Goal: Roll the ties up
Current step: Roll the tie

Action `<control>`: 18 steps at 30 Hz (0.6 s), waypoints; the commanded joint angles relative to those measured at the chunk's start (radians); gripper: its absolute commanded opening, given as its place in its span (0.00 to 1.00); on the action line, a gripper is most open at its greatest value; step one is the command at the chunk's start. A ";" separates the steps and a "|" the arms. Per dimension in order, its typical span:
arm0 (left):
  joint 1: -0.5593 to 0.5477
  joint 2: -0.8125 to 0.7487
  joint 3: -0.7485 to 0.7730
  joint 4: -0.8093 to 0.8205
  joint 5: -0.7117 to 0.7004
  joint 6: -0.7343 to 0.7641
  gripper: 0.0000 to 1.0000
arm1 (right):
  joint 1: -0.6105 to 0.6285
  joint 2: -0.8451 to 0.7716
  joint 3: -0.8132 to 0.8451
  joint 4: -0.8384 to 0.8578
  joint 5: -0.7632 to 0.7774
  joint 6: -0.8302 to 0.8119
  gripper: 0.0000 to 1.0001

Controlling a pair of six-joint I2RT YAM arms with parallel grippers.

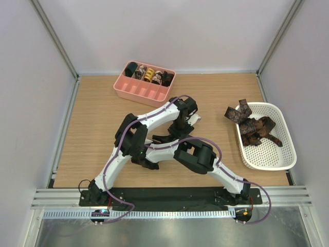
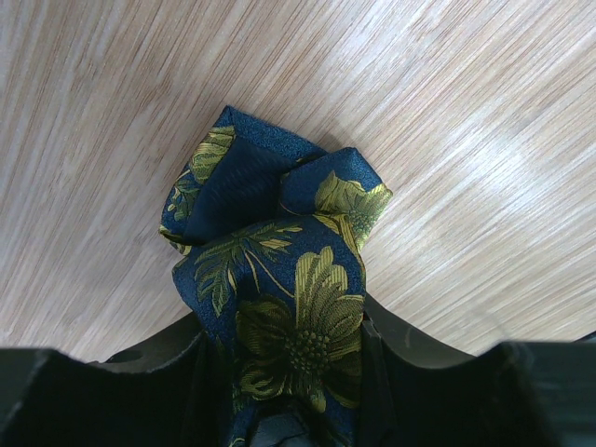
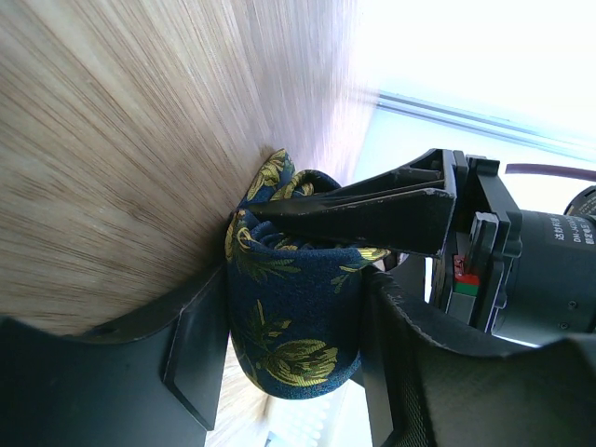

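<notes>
Your left jaws and right jaws both grip the partly coiled navy floral tie [image 2: 289,307] near the bench [image 1: 92,128] centre.

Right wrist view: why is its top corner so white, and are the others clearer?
Right wrist view: the upper right is blown out, and the wood-grain tabletop blurs into streaks, though the navy fabric tie with yellow-green flowers is sharp. Left wrist view: crisp, with a pale glare patch on the wood at right. Top external view: soft, even light, all in focus.
</notes>
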 commanded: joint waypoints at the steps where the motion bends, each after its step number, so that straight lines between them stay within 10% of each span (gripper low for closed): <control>1: 0.007 0.055 -0.066 -0.175 -0.018 0.004 0.42 | -0.087 0.026 -0.039 -0.022 -0.117 0.028 0.13; 18: 0.007 -0.006 0.095 -0.148 -0.076 0.003 0.70 | -0.030 -0.025 -0.026 0.027 -0.157 -0.004 0.01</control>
